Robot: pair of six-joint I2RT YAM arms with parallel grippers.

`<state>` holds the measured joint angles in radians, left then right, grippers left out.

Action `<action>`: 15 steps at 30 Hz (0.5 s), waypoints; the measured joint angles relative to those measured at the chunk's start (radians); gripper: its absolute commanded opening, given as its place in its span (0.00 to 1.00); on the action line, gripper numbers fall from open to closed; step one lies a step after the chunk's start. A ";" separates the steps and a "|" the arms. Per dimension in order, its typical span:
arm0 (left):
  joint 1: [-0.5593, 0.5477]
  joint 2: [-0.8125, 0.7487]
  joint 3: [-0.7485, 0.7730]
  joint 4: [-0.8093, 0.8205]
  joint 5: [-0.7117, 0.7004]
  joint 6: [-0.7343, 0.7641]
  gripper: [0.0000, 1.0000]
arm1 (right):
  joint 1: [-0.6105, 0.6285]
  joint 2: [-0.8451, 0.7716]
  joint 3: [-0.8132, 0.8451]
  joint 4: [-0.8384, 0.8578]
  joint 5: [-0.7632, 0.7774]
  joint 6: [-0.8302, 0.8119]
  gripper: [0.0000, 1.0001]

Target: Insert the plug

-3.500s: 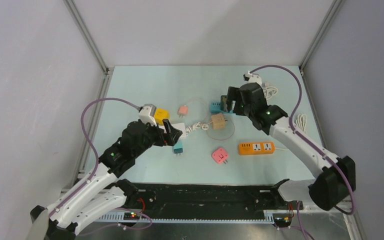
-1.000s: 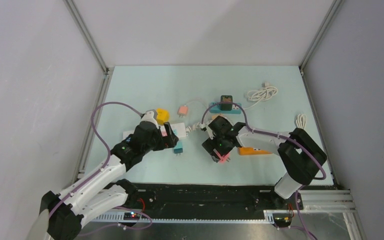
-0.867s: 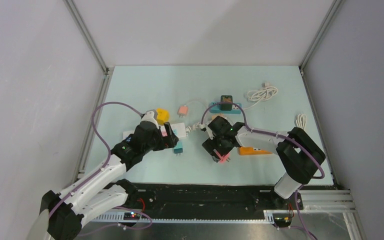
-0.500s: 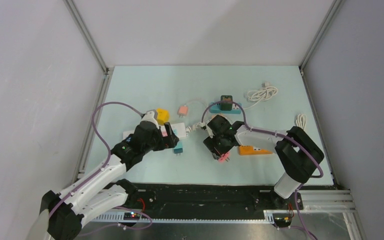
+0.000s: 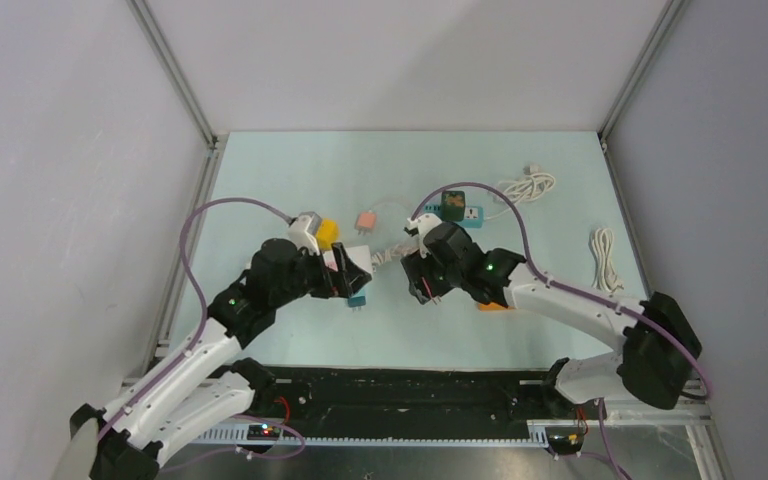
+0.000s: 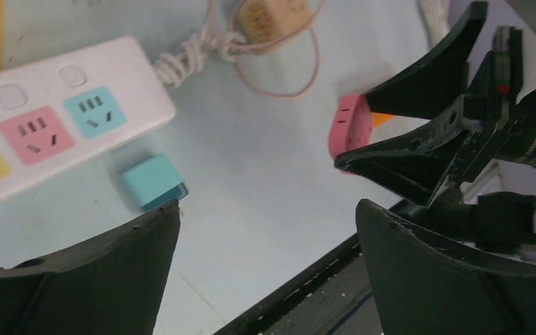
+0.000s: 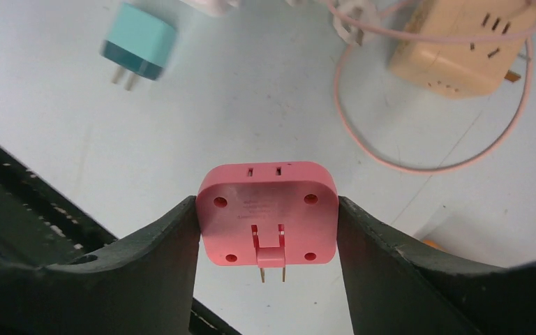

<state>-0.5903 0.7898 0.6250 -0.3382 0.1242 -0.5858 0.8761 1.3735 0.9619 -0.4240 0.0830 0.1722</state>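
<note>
Between the black fingers of the right gripper, the pink plug is being grasped by its two side faces. Its two metal prongs are pointing toward six o'clock in the right wrist view, and it appears to be hanging clear of the table. From the plug, a teal plug is lying at ten o'clock with its prongs showing, well apart. A beige cube socket is resting at one o'clock, with a thin pink cord looping around it. A sliver of an orange power strip is peeking out at four o'clock, beside the right finger.

The left gripper is hovering with its fingers spread wide and gripping nothing. In its wrist view the white power strip is lying at ten o'clock, showing pink and teal socket faces. The teal plug is sitting just beside the strip's near edge. The pink plug is showing at two o'clock, pinched in the other arm's fingers.

In the top view the two grippers, left and right, are facing each other near the table's middle.
</note>
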 measured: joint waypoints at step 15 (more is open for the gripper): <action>0.000 0.112 0.076 0.092 0.259 -0.030 0.76 | 0.183 -0.217 -0.003 0.068 0.010 -0.052 0.52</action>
<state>-0.5907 0.9016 0.7006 -0.2466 0.3836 -0.6155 1.0592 1.1564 0.9588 -0.3557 0.0929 0.1204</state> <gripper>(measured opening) 0.763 0.678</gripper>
